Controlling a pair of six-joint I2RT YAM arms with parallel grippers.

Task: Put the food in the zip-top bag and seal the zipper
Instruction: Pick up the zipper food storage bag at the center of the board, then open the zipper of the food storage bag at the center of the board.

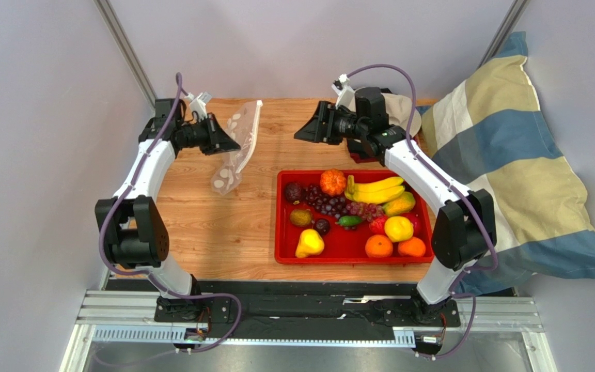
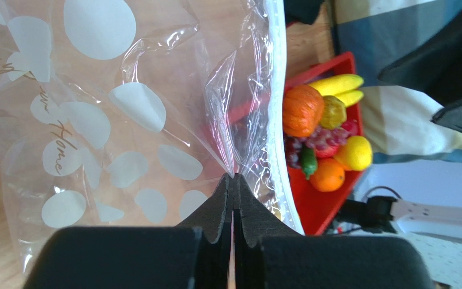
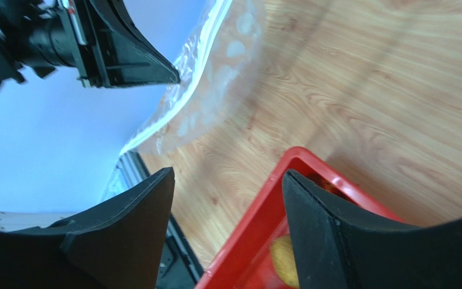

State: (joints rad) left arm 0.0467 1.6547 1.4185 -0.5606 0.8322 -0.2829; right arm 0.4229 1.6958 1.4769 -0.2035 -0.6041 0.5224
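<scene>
The clear zip-top bag (image 1: 235,147) with white dots hangs at the back left, lifted off the wooden table. My left gripper (image 1: 231,142) is shut on a fold of the bag (image 2: 125,120) near its zipper strip (image 2: 278,108). The food lies in the red tray (image 1: 285,252): a banana bunch (image 1: 376,188), an orange (image 1: 378,246), a yellow round fruit (image 1: 398,228), grapes (image 1: 332,205), a pear (image 1: 308,243) and others. My right gripper (image 1: 302,132) is open and empty, held in the air right of the bag and above the tray's back left corner (image 3: 293,158).
A striped pillow (image 1: 510,155) lies along the right side of the table. A white cloth (image 1: 401,108) sits behind the right arm. Bare wood (image 1: 215,225) lies between the bag and the tray. Grey walls enclose the back and left.
</scene>
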